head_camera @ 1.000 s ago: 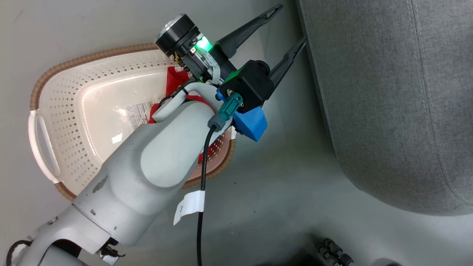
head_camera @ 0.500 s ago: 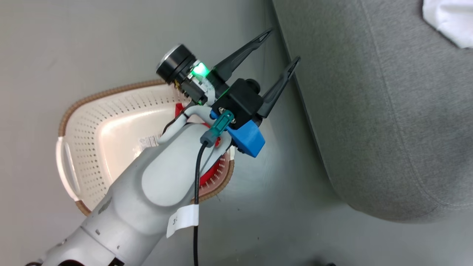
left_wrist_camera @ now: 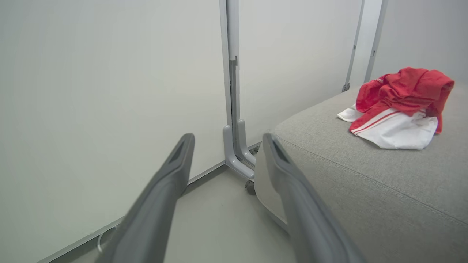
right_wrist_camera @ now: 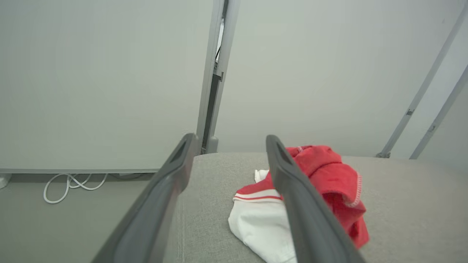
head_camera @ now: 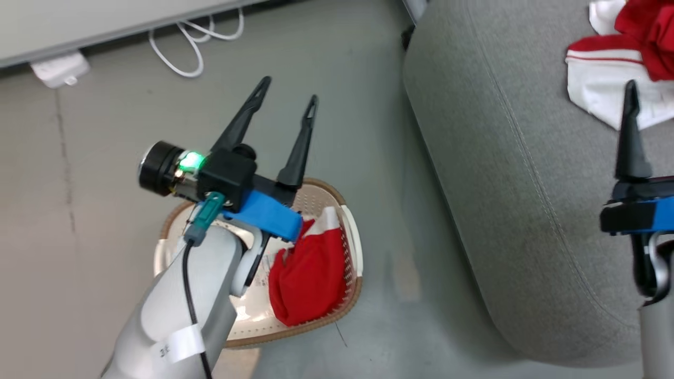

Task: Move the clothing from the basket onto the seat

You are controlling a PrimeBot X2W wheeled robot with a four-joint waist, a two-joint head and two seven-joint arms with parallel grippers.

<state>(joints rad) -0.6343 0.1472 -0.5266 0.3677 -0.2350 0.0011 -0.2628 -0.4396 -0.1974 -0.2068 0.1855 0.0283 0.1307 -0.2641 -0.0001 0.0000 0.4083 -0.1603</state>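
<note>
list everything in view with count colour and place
garment on seat: one, red and white, crumpled on the seat
garment in basket: one, red, at the basket's right end
basket: one, cream with brown rim, on the floor left of the seat
seat: one, grey, right side
cable: one, white, looped on the floor by the wall
block: one, white, on the floor by the wall
post: one, pale grey, upright between wall panels
left tool: one, dark, open above the basket
right tool: one, dark, open over the seat

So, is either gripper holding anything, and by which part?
Nothing is held: left gripper and right gripper are open; the red-and-white fabric garment lies free on the grey sofa cushion.
</note>
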